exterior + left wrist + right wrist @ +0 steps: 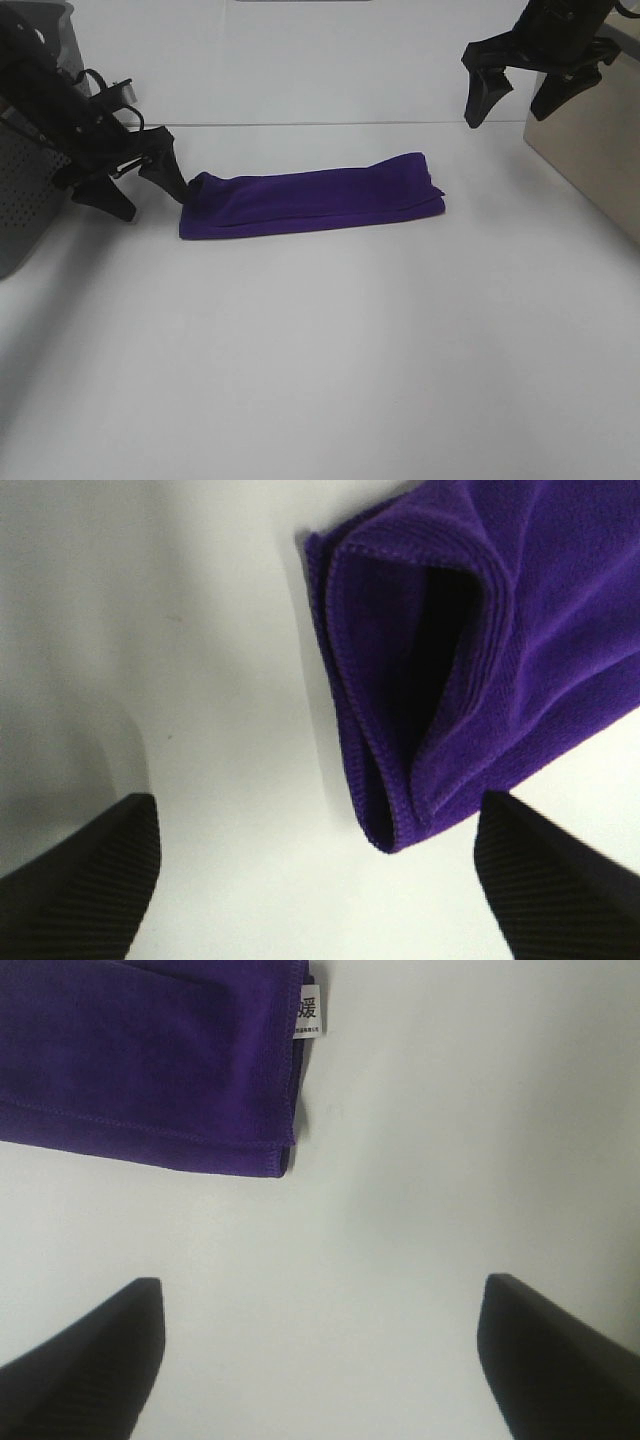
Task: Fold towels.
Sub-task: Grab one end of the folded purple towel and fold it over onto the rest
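The deep purple towel (312,203) lies folded into a long strip across the middle of the white table. Its left end shows in the left wrist view (470,660) with the layers gaping a little. Its right end shows in the right wrist view (150,1060) with a small white tag (308,1015) at the edge. My left gripper (138,188) is open and empty, low beside the towel's left end. My right gripper (520,95) is open and empty, raised above the table to the right of the towel's right end.
A grey perforated basket (22,205) stands at the left edge behind my left arm. A tan box (590,150) stands at the right edge. The white table (330,350) stretches toward the front.
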